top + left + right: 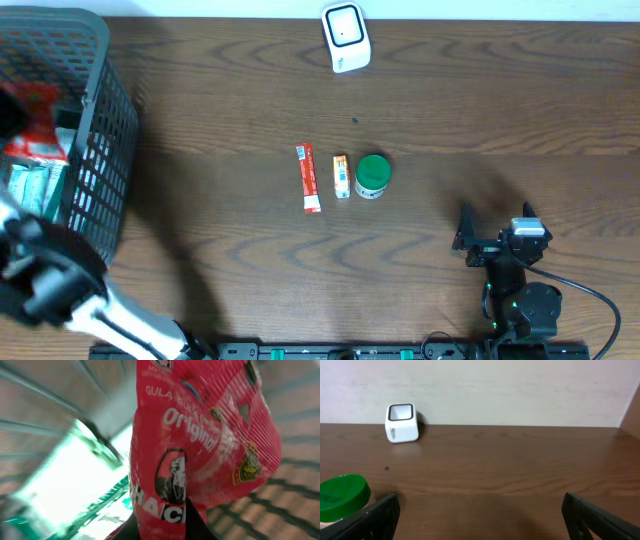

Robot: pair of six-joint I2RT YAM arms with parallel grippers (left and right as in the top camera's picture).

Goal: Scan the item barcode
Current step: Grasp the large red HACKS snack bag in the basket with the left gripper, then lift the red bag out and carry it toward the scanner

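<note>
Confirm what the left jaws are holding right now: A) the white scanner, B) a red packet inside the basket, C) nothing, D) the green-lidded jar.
B: the left wrist view shows the red packet pinched at its lower edge by the left jaws, with basket mesh behind it.

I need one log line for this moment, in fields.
step: pick item | left hand: shut on red packet in basket | right hand: open, empty | scanner: far edge
</note>
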